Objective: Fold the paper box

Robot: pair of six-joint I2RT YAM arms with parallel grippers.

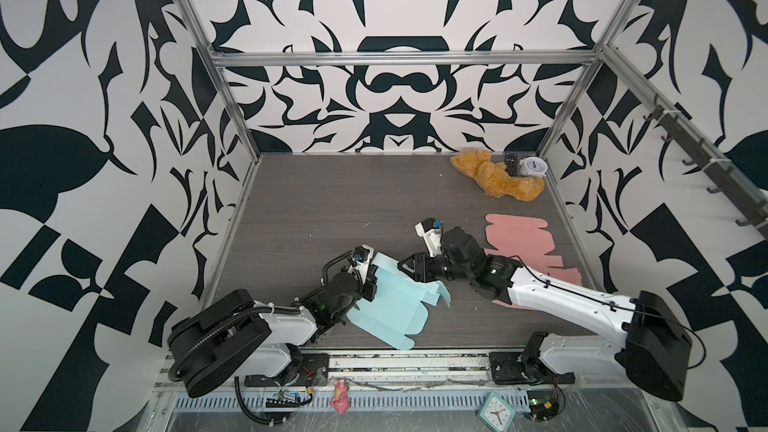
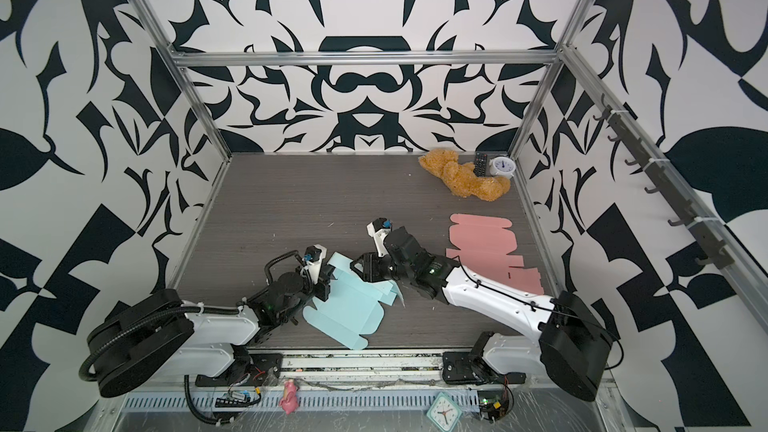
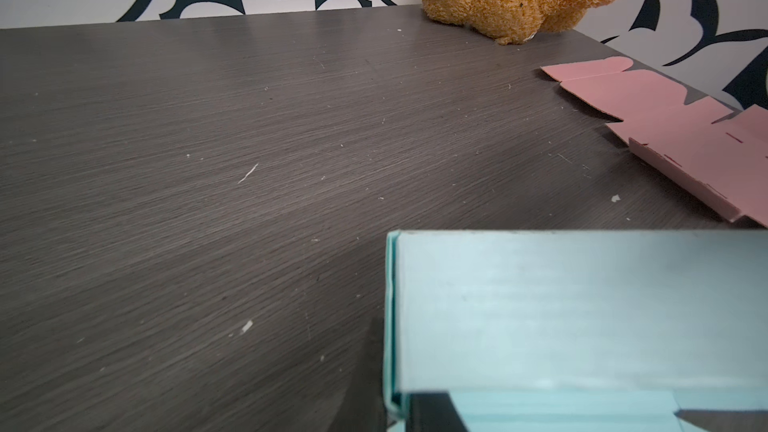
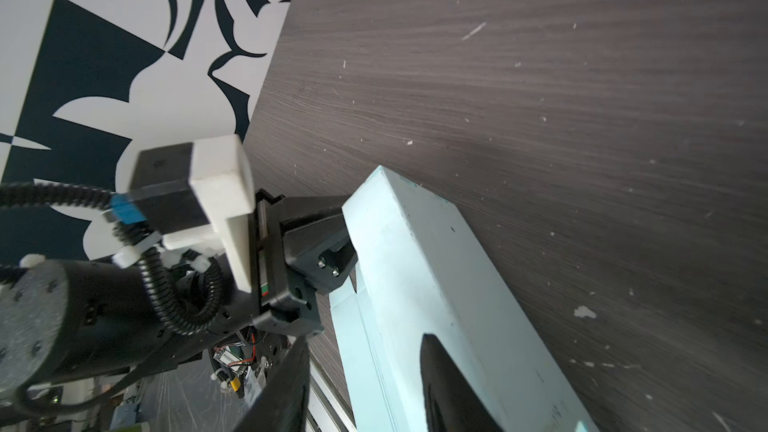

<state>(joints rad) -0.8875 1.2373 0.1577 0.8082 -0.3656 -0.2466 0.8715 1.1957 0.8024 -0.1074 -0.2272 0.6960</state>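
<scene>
Box (image 1: pixel 392 311) is lying front-centre on the desk (image 1: pixel 332 201), with its far wall standing up, doubled over. Your left fingers (image 4: pixel 328 238) are clenching that wall at one end. Your right fingers (image 4: pixel 446 376) are still above it further along, parted and not pinching. My judgement is that you are setting this wall's crease. Be holding the left clamp firm as an anchor and pressing lightly along the score with the right, so the paper bends there and does not buckle. Pink blanks (image 1: pixel 515 238) are lying well apart and need no attention.
</scene>
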